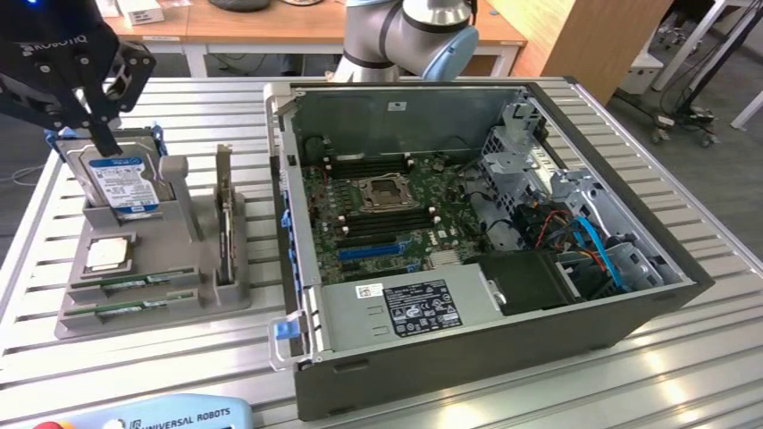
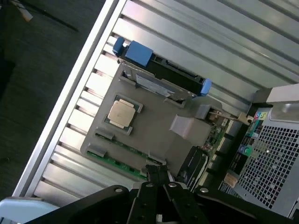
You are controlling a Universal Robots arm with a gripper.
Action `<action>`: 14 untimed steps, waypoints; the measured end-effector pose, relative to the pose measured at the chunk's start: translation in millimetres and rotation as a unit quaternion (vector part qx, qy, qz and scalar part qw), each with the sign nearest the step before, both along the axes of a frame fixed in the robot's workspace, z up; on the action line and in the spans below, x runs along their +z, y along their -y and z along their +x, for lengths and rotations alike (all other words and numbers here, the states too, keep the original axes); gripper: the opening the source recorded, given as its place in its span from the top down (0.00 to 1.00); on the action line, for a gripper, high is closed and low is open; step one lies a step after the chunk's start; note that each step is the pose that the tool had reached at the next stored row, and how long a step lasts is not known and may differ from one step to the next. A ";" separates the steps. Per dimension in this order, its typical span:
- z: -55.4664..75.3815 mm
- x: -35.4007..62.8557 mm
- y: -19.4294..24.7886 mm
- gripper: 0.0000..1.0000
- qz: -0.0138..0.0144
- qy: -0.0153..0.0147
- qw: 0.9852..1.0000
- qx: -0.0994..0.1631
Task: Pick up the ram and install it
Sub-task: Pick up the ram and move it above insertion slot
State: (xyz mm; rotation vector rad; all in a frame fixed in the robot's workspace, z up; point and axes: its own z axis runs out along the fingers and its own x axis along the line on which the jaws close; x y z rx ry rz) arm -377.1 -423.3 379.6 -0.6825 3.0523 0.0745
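Observation:
Two ram sticks [image 1: 131,284] lie in the front slots of the grey holder [image 1: 203,268] on the exterior view's left; they are thin green strips. The wrist view shows one ram stick [image 2: 119,164] as a green strip along the edge of the holder [image 2: 159,126]. My black gripper [image 1: 102,134] hangs over the holder's near end, high above the ram. Its fingertips [image 2: 159,173] are pressed together with nothing between them.
The holder also carries a square silver processor [image 1: 107,255] and an upright expansion card [image 1: 223,206]. The open computer case [image 1: 477,223] with its motherboard [image 1: 381,197] stands on the exterior view's right. A teach pendant [image 1: 155,416] lies at the table's near edge.

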 end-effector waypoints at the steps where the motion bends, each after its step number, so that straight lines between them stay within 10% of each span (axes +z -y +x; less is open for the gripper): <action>1: 0.0 -0.7 0.0 0.90 0.000 0.000 1.000 0.009; 14: -0.1 -6.0 0.0 0.90 0.000 0.000 0.994 0.113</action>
